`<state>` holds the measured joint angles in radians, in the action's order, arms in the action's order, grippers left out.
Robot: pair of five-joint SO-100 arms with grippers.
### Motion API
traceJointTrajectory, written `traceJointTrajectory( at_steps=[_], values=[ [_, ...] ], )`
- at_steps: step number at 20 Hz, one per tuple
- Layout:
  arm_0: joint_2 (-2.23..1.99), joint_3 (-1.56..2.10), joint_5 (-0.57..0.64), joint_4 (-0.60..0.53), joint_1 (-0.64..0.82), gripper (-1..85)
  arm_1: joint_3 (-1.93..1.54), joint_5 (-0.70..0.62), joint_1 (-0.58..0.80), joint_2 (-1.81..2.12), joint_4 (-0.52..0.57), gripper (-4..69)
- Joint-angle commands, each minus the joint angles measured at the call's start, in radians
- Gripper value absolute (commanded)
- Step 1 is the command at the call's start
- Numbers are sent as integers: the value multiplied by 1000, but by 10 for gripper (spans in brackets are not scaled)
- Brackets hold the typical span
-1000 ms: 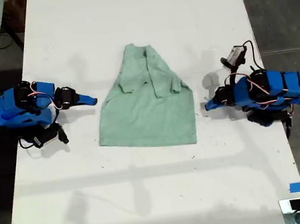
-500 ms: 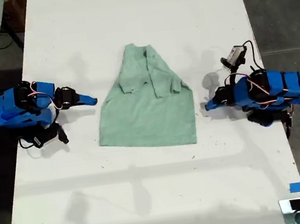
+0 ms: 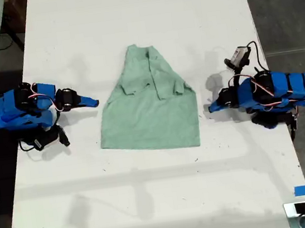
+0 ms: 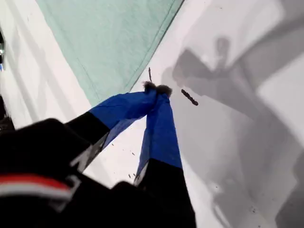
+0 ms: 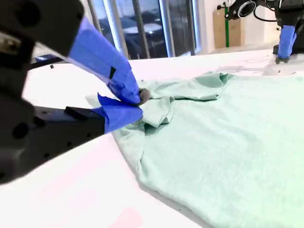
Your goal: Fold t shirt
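T shirt (image 3: 150,114) lies flat mid-table (image 3: 153,204). Its collar points to the exterior view's top and its hem to the bottom. Both sleeves look already turned in, so the top is narrow and the hem wide.

Our first gripper (image 3: 210,108) sits just off the shirt's edge on the exterior view's right. In its wrist view the tips (image 4: 156,89) meet with nothing between them and bare table under them. Our second gripper (image 3: 95,103) sits just off the opposite edge on the exterior view's left. Its tips (image 5: 137,99) are pinched together too, in front of the tucked sleeve (image 5: 156,111) but not on cloth. Neither gripper holds anything.

We judge the step in hand to be the bottom-to-top fold, not yet begun. To do it well:
- Open both jaws before touching the cloth.
- Take the two hem corners, not the side edges, and pinch every layer.
- Lift both corners together and level, or the shirt will skew.
- Carry them over to the collar and lay them down without dragging the tucked sleeves loose.
- Thin cloth on a smooth table may slide away from a jaw, so come in low.

Against the frames from a second and half a second ago, almost nothing differs. The shirt has the same outline and both arms are parked in the same spots, apart from perhaps a hair's shift of our first gripper.
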<state>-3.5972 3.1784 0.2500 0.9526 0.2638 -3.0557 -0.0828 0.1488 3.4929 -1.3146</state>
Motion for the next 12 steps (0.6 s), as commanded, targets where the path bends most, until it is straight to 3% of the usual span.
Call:
traceJointTrajectory(
  at_steps=[1, 12],
  values=[
    [-8, 6, -14, 6, 14, -2, -54, 5, -3, 12, -2, -25],
    [-8, 6, -14, 6, 14, -2, -51, 14, -41, 12, 41, -8]
  ],
)
